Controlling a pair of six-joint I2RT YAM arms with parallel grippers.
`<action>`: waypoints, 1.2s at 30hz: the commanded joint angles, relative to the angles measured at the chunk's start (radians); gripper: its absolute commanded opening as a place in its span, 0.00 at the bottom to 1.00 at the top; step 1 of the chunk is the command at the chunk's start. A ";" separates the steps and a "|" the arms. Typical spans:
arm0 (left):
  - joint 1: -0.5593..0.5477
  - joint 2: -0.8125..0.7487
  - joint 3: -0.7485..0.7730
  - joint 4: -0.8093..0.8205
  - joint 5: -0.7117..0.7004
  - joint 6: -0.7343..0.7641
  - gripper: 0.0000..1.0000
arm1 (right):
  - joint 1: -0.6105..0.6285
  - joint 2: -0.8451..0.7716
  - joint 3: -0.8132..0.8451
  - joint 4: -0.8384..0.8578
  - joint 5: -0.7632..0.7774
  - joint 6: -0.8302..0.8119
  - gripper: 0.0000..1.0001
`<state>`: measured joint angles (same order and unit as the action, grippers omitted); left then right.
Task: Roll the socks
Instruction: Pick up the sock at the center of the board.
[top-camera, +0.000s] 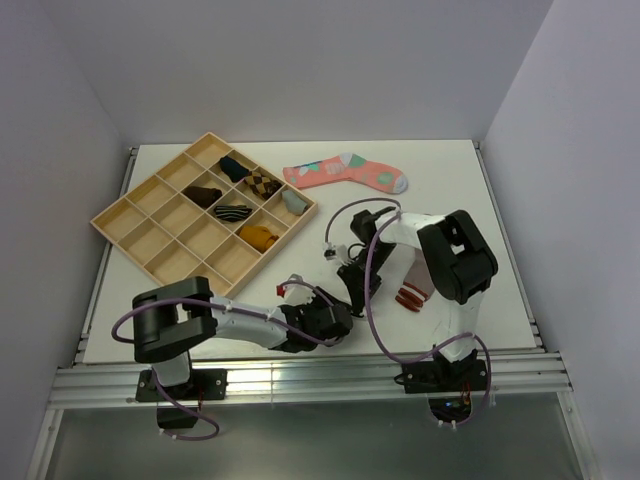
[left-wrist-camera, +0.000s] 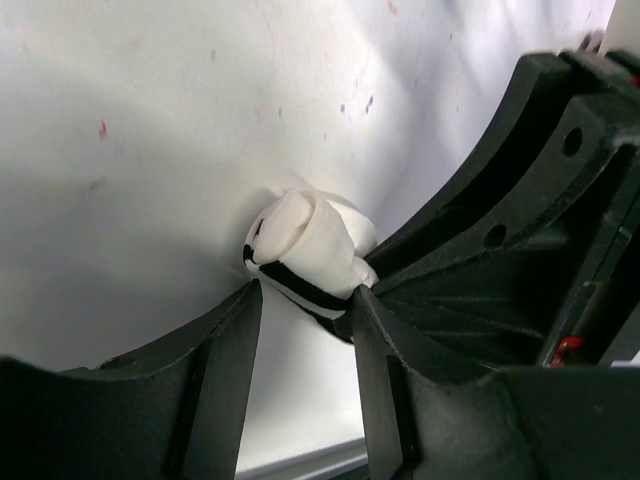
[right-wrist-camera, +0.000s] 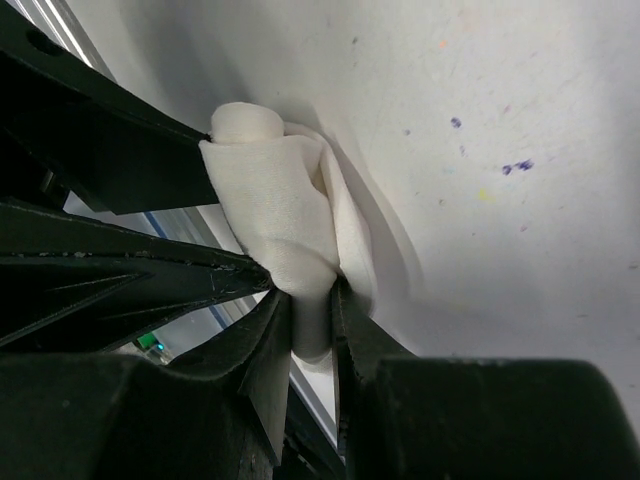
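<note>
Since a loose roll would unwind, the right gripper pins it on the arms' side of the wooden divided tray.
Near-right of the tray lies the red-striped sock; the left gripper, jaws half-parted, is close by as the right gripper, jaws narrow, pinches the white ankle sock.

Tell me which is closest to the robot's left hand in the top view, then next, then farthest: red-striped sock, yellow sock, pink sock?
1. Red-striped sock, just right of the left hand.
2. Yellow sock, in the tray, back-left.
3. Pink sock, far back.
</note>
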<state>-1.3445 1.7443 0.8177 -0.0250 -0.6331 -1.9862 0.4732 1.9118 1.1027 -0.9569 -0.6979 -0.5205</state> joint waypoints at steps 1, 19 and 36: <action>0.056 0.020 -0.051 -0.156 -0.033 -0.608 0.48 | -0.001 0.055 0.020 0.158 0.120 0.000 0.09; 0.136 0.063 -0.049 -0.118 0.045 -0.502 0.50 | 0.004 0.081 0.063 0.218 0.078 0.088 0.09; 0.142 0.130 -0.028 -0.069 0.130 -0.349 0.02 | -0.001 0.047 0.048 0.225 0.067 0.083 0.21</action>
<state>-1.2091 1.7908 0.8352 0.0254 -0.6067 -2.0148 0.4721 1.9526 1.1576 -0.8982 -0.7372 -0.4007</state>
